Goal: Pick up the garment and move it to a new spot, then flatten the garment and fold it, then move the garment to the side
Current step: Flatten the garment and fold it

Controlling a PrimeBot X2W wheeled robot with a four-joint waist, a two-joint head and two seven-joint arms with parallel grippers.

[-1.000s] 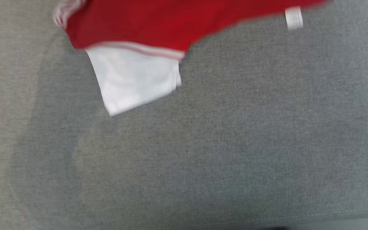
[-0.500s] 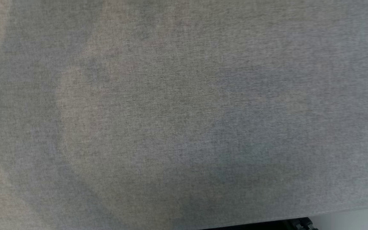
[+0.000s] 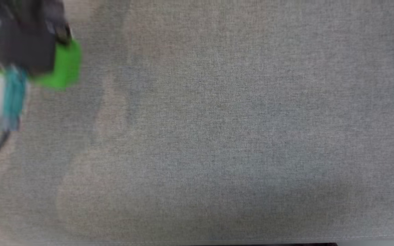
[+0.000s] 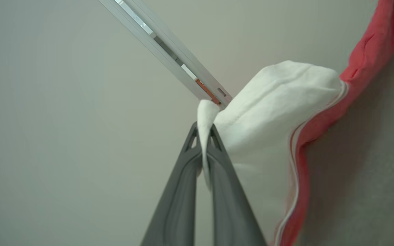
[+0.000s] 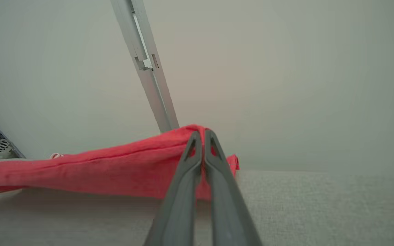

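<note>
The garment is red with a white sleeve and striped trim. In the left wrist view my left gripper [image 4: 204,128] is shut on a fold of the white sleeve [image 4: 279,102], and the red body [image 4: 364,71] trails off to the upper right. Seen from the right wrist, my right gripper [image 5: 202,135] is shut on the garment's red edge [image 5: 115,167], which stretches left just above the grey cloth surface [image 5: 320,205]. A blurred dark and green wrist of my left arm [image 3: 36,51] sits at the upper left of the head view.
Grey woven cloth surface [image 3: 217,136] spreads across the head view, its front edge along the bottom. A pale wall with a slanting aluminium rail [image 4: 169,51] stands behind the garment; the same rail [image 5: 149,68] rises beyond the right gripper.
The red and white garment left the head camera's picture at the top. The blurred left wrist has come into it at the upper left.
</note>
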